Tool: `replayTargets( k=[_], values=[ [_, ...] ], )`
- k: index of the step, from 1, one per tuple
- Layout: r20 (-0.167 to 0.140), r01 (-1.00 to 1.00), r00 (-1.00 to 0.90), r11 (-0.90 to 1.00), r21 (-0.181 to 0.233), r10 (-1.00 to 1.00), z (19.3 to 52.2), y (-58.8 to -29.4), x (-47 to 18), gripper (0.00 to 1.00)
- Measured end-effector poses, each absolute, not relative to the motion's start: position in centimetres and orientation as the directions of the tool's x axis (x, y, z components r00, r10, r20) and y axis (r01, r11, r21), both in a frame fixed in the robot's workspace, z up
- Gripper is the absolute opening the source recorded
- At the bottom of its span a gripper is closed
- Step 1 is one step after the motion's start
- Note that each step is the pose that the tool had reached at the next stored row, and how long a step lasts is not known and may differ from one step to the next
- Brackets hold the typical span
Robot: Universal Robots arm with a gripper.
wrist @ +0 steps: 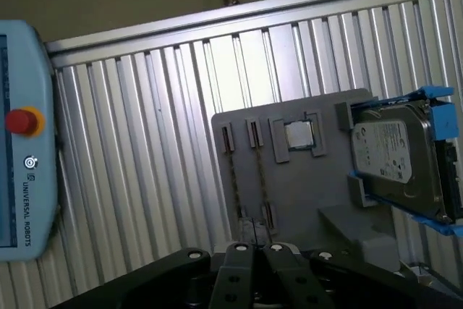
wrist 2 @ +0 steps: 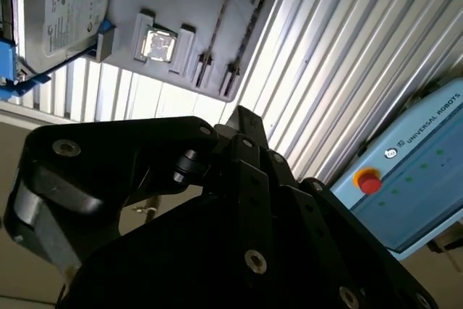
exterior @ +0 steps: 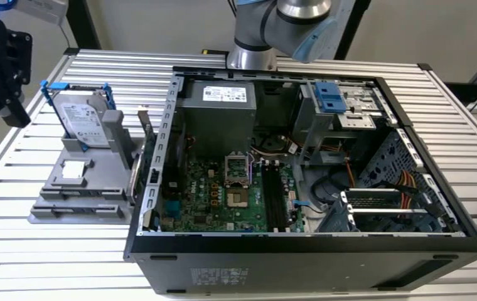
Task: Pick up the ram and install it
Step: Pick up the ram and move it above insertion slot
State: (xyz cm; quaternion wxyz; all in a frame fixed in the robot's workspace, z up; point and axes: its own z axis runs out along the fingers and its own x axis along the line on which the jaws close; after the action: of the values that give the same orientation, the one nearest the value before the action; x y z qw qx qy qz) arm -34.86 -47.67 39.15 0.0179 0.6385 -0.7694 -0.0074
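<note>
Two thin dark strips stand on edge in the slots of the gray holder (wrist: 304, 197); pretty sure the ram (wrist: 233, 171) is one of them, at the holder's end farthest from the hard drive (wrist: 396, 161), with a square chip (wrist: 298, 135) lying on the holder between the strips and the drive; gripper (wrist: 258, 250) hangs up off the holder, pinched closed on nothing, well clear of the ram; open computer case (exterior: 305, 163) sits just beside the holder.
</note>
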Motion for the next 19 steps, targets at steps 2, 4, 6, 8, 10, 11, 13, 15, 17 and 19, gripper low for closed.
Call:
replayTargets(
  k=[2, 4, 6, 8, 10, 11, 13, 15, 17, 19],
  values=[
    [0.018, -0.987, -0.16, 0.161, 0.031, -0.987, 39.15, -47.67, -34.86, 0.0],
    [0.017, -0.99, -0.138, 0.138, 0.028, -0.99, 39.14, -47.68, -34.86, 0.0],
    [0.017, -0.993, -0.119, 0.119, 0.026, -0.993, 39.14, -47.68, -34.86, 0.0],
    [0.017, -0.995, -0.1, 0.101, 0.025, -0.995, 39.14, -47.68, -34.87, 0.0],
    [0.017, -0.995, -0.091, 0.092, 0.025, -0.996, 39.14, -47.68, -34.88, 0.0],
    [0.017, -0.995, -0.091, 0.091, 0.025, -0.996, 39.14, -47.68, -34.89, 0.0],
    [0.017, -0.996, -0.091, 0.091, 0.025, -0.996, 39.14, -47.68, -34.9, 0.0],
    [0.017, -0.996, -0.087, 0.088, 0.025, -0.996, 39.14, -47.68, -34.92, 0.0],
    [0.017, -0.997, -0.073, 0.073, 0.022, -0.997, 39.15, -47.68, -34.93, 0.0],
    [0.016, -0.998, -0.055, 0.055, 0.016, -0.998, 39.14, -47.68, -34.92, 0.0]
  ],
)
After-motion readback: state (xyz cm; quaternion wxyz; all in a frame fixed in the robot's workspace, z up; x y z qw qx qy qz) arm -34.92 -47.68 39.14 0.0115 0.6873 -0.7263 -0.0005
